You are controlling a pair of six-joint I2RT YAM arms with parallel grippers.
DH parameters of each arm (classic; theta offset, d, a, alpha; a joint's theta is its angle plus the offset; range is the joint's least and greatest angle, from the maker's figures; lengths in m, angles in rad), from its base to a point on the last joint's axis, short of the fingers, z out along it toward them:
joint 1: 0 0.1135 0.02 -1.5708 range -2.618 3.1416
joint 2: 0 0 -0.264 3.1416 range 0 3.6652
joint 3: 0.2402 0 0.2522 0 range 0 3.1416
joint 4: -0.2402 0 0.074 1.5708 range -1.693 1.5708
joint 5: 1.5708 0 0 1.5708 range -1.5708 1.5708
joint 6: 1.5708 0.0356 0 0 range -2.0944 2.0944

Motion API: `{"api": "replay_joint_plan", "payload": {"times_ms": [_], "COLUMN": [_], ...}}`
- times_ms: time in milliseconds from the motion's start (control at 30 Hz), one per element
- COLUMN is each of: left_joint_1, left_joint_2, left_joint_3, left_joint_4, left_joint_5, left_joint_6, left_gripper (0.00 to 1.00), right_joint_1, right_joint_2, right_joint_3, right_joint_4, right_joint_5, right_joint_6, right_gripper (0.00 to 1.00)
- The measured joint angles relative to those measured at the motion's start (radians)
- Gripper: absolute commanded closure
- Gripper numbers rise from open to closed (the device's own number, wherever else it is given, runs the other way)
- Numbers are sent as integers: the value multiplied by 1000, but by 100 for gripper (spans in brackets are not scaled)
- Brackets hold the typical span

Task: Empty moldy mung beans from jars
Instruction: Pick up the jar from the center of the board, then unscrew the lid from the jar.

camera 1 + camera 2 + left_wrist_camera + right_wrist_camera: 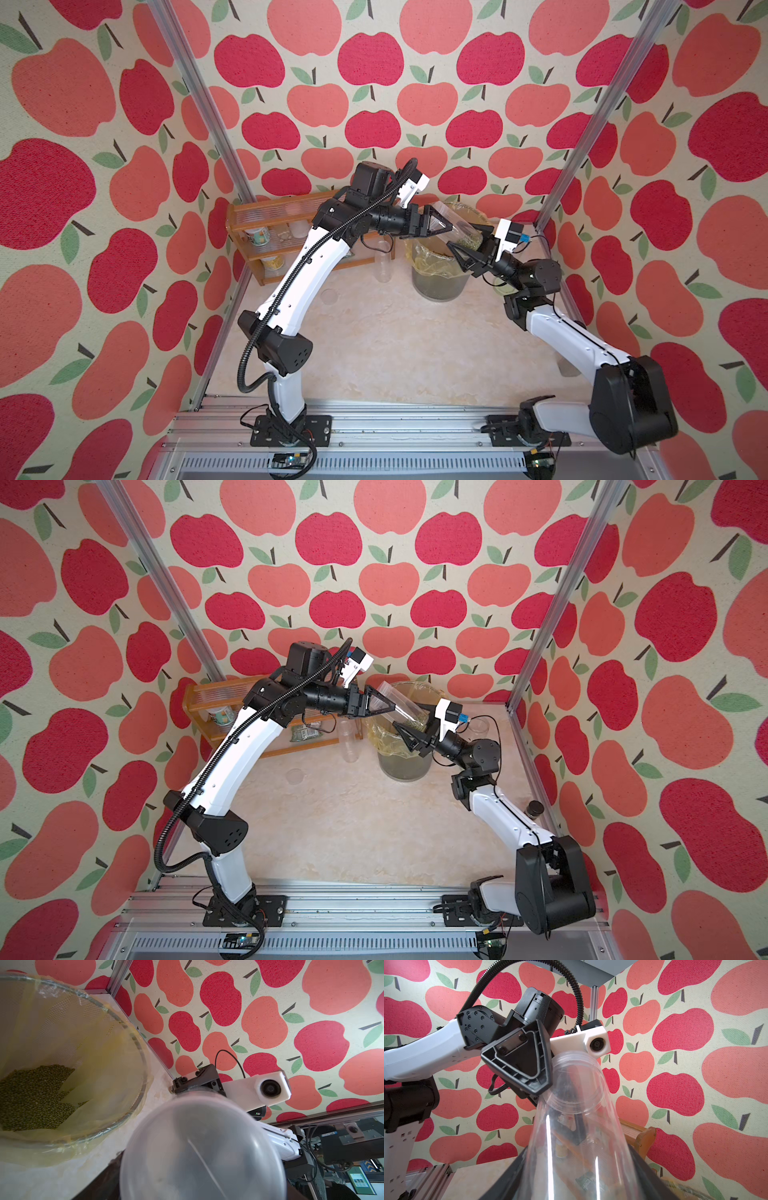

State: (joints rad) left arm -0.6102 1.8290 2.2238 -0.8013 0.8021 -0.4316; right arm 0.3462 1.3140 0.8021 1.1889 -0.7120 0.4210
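Well, mung beans [35, 1097] (loose) in bin [62, 1028]

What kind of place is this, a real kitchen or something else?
Most likely a robot test cell dressed as a pantry corner, not a real kitchen: apple-print cloth walls between aluminium posts, two robot arms bolted to a metal rail, and a small wooden shelf beside a lined bin.

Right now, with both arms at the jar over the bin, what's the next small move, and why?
Probably back the left fingers away from the clear jar. The right fingers hold its base end, where the mung beans lie; the yellow-lined bin sits beneath, and the left fingers flank the mouth, in the pour's way.
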Motion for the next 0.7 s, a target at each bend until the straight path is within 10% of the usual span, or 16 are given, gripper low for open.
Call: {"api": "replay_joint_plan", "payload": {"times_ms": [400,700], "left_joint_1": [-106,-107], "left_joint_2": [-452,-433], "left_joint_3": [-795,-950], "left_joint_4": [748,1117], "left_joint_5": [-374,-493], "left_joint_6": [-16,-85], "left_gripper": [4,5], "right_joint_1": [16,66], "right_joint_2": [-87,-99], "right_joint_3": [-19,-19], "right_joint_4": [-73,-193], "right_joint_5": [68,73], "right_joint_6": [42,19], "right_gripper": [44,45]}}
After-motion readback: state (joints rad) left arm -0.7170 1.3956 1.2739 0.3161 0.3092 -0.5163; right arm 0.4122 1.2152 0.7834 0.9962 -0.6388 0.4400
